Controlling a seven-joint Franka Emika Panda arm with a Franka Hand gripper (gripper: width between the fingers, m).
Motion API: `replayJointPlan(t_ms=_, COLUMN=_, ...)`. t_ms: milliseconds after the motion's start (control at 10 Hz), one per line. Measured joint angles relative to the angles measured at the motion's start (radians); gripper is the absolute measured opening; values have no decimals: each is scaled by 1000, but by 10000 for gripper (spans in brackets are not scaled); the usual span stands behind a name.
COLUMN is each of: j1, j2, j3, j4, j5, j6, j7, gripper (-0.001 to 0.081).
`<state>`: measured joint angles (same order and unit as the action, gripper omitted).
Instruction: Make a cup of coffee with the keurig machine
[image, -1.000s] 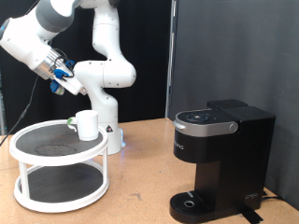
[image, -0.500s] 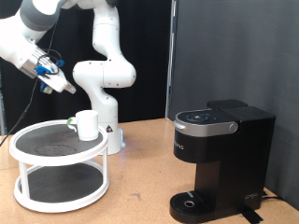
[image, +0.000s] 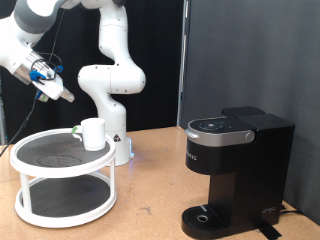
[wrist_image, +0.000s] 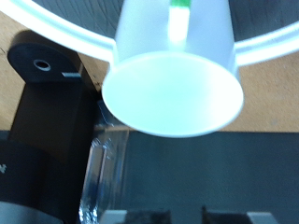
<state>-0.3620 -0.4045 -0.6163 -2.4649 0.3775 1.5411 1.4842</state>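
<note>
The gripper (image: 58, 97) has swung outward to ten o'clock of the white mug (image: 93, 133), its grip state unreadable, leaving the mug ungrasped.

Exterior view: frontal, slightly above the tabletop (image: 150, 190), taking in the whole scene from afar. Wrist view: close above the cup (wrist_image: 173, 79), also seen in the exterior (image: 93, 133).

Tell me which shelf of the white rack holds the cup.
The upper shelf: the cup stands near its rim, not on the lower shelf. The gripper hangs high above the rack.
</note>
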Motion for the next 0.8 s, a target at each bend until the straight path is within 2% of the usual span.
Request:
replayJointPlan(t_ms=200, j1=1, j2=21, j3=2, j4=-16, j5=0, j6=60, j7=-9, gripper=0)
replayJointPlan(t_ms=300, j1=2, j2=33, j3=3, j4=-27, j5=1, j6=92, j7=-10, gripper=97)
replayJointPlan(t_ms=400, j1=5, j2=46, j3=5, j4=-43, j5=1, j6=126, j7=-10, gripper=97)
replayJointPlan(t_ms=600, j1=8, j2=71, j3=15, j4=-80, j5=1, j6=185, j7=-16, gripper=465)
replayJointPlan(t_ms=700, j1=11, j2=82, j3=22, j4=-99, j5=-1, j6=209, j7=-18, gripper=465)
replayJointPlan(t_ms=800, j1=13, j2=95, j3=30, j4=-116, j5=-1, j6=224, j7=-21, gripper=601)
